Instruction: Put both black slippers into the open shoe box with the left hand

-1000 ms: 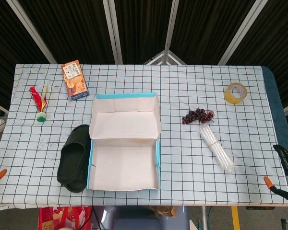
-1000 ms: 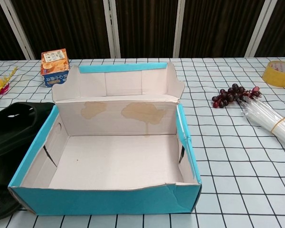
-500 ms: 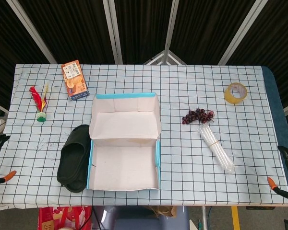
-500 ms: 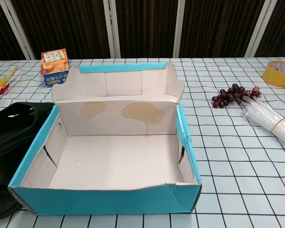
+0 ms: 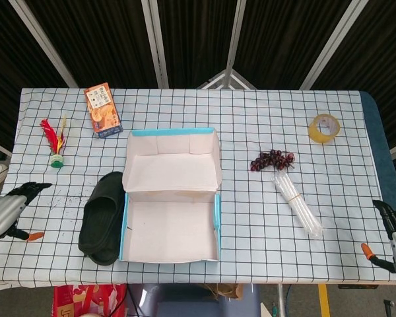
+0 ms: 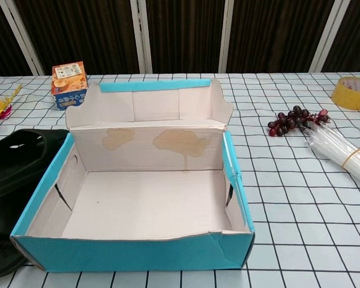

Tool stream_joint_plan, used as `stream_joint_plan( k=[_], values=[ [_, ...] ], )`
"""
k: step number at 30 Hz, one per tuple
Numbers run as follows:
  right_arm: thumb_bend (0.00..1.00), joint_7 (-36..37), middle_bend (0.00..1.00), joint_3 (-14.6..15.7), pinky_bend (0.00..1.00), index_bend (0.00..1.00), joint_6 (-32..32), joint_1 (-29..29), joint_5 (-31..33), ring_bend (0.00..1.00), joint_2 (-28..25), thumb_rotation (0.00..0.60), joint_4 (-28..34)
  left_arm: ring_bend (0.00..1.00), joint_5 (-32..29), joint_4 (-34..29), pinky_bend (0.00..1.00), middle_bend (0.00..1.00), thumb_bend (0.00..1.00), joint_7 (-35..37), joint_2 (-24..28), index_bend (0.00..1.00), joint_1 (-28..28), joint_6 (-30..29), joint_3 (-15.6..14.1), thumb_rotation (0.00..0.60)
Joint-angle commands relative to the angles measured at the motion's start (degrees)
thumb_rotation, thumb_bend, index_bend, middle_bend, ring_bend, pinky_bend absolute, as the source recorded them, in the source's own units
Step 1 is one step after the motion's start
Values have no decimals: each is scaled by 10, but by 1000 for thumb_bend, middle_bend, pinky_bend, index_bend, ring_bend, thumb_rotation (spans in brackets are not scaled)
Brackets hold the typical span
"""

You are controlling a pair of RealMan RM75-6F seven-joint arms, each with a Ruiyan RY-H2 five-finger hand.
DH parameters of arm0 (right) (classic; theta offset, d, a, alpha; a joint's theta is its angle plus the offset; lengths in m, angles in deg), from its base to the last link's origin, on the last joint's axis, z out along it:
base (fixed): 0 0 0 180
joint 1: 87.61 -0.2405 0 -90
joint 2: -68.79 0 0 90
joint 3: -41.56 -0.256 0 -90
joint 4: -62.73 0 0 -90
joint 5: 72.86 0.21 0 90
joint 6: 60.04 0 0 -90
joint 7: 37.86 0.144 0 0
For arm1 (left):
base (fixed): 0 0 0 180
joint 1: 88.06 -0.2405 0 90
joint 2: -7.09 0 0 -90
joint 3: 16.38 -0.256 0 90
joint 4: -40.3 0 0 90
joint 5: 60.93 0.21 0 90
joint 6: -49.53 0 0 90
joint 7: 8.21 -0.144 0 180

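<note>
Two black slippers (image 5: pixel 103 218) lie stacked against the left wall of the open shoe box (image 5: pixel 216 218), which has blue sides and a pale, empty inside. In the chest view the slippers (image 6: pixel 17 171) fill the lower left, beside the shoe box (image 6: pixel 132 255). My left hand (image 5: pixel 10 206) reaches in over the table's left edge, well left of the slippers, fingers stretched out and holding nothing. At the far right edge my right hand (image 5: pixel 395 228) hovers with its fingers apart and nothing in them. Neither hand shows in the chest view.
An orange snack carton (image 5: pixel 102 110) and a feathered shuttlecock (image 5: pixel 55 145) lie at the back left. Dark grapes (image 5: pixel 272 160), a bundle of clear tubes (image 5: pixel 298 206) and a tape roll (image 5: pixel 324 127) lie to the right. Orange tips cover the thumbs of my hands.
My left hand has come further in over the table's left edge toward the slippers. The right hand has barely shifted. Slippers and box have not moved.
</note>
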Motion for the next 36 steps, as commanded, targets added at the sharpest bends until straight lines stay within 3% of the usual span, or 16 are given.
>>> stream_joint_plan(
  k=[1,6,16,36],
  values=[
    [306,0,113,0,127,31,3,-1,3,183,1,600,-1,0,-59,-2,106,78,154,39,39,82,94,136,23,600],
    [306,-1,113,-2,127,31,6,-2,7,184,2,600,-3,0,-104,18,106,78,154,19,19,80,138,197,28,600],
    [306,-1,113,-4,127,31,17,-5,20,184,3,600,-6,0,-157,58,105,81,154,-4,-39,77,201,256,32,600],
    [307,-20,113,-6,127,31,60,-19,52,183,8,600,-9,0,-303,161,99,135,154,-108,-166,75,332,256,-43,600]
  ],
)
